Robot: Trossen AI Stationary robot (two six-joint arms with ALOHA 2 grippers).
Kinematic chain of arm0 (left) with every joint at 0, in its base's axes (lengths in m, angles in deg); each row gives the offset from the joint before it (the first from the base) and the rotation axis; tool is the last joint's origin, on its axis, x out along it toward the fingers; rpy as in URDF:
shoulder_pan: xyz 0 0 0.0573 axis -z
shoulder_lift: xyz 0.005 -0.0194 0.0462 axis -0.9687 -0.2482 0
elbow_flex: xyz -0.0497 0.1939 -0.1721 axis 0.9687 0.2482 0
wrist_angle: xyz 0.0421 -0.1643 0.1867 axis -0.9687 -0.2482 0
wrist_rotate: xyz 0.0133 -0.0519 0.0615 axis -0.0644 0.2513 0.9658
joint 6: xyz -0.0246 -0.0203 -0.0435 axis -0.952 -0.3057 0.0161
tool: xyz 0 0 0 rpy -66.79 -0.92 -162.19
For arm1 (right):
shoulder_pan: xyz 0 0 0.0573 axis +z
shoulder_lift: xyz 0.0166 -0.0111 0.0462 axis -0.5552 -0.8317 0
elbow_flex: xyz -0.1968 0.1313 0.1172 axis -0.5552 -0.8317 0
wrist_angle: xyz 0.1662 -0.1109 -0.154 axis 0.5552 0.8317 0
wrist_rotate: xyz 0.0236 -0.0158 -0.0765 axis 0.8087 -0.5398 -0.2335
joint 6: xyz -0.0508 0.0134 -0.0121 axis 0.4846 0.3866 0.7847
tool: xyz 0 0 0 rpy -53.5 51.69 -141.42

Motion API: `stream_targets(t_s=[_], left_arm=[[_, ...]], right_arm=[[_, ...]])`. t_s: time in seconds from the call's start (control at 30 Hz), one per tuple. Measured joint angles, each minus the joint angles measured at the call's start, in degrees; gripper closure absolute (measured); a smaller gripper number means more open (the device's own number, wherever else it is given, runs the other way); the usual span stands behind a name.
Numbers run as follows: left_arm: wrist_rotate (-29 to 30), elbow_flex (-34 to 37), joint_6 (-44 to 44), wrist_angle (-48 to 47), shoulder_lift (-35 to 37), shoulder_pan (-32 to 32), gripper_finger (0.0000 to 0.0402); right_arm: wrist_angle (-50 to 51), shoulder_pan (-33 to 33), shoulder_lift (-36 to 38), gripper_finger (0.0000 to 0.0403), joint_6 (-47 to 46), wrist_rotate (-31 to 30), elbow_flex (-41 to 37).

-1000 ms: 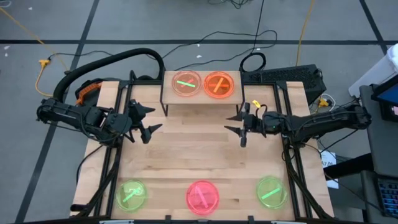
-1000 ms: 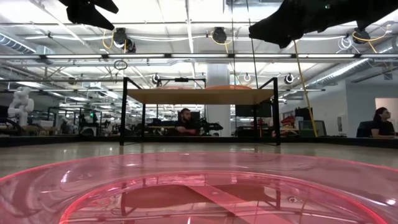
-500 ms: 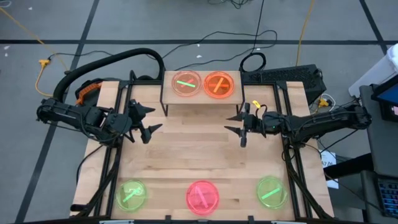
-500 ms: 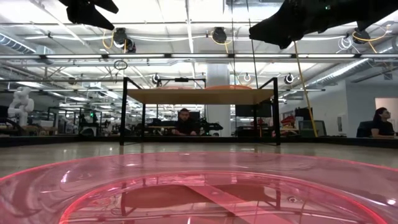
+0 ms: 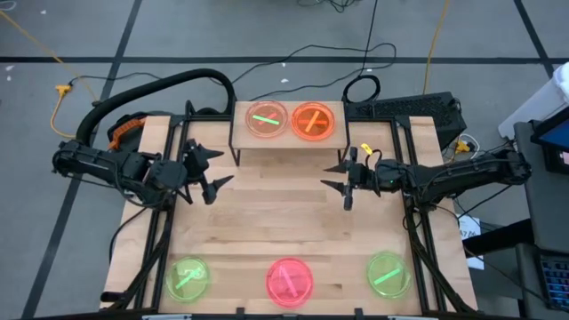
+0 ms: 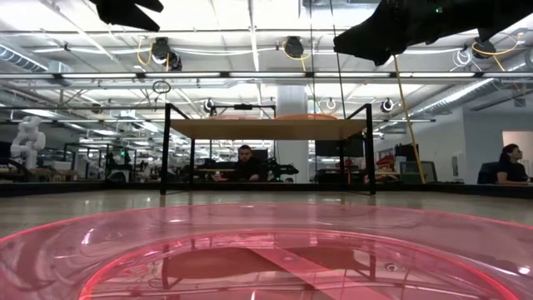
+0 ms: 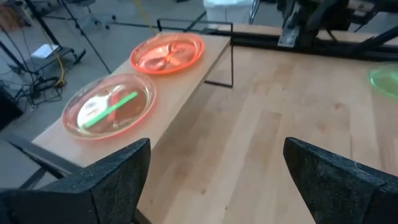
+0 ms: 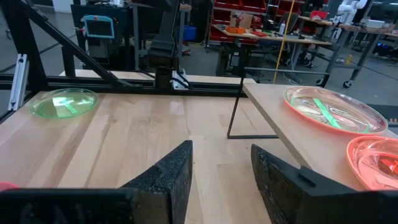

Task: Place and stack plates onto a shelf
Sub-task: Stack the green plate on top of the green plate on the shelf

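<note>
On the raised light-wood shelf (image 5: 286, 140) sit two translucent orange plates (image 5: 267, 119); three more wait along the wooden desk (image 5: 276, 222) front edge. Left end effector (image 5: 206, 172) and right end effector (image 5: 345, 183) hover open, empty. Risk: a thin rim slipping during pickup, or a misaligned stack sliding off.

On my shelf (image 5: 286, 138), at the far edge of the surface (image 5: 284, 222), two plates lie flat, side by side: a pink-orange plate (image 5: 267, 120) and an orange plate (image 5: 312, 121). Along the near edge lie a green plate (image 5: 188, 277), a pink plate (image 5: 291, 279) and another green plate (image 5: 388, 272), well apart.
</note>
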Motion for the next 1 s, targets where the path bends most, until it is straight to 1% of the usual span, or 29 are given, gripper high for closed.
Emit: stream_targets(t_s=[0.43, 1.0], left_arm=[[0.04, 0.0, -1.64, 11.55, 0.02, 0.0, 0.003], [0.02, 0.0, -1.84, 16.95, 0.02, 0.0, 0.003]], right_arm=[[0.02, -0.02, 0.0, 0.0255, -1.46, 0.0, 0.0], [-2.1, -0.01, -0.02, 0.0255, -1.49, 0.02, 0.02]])
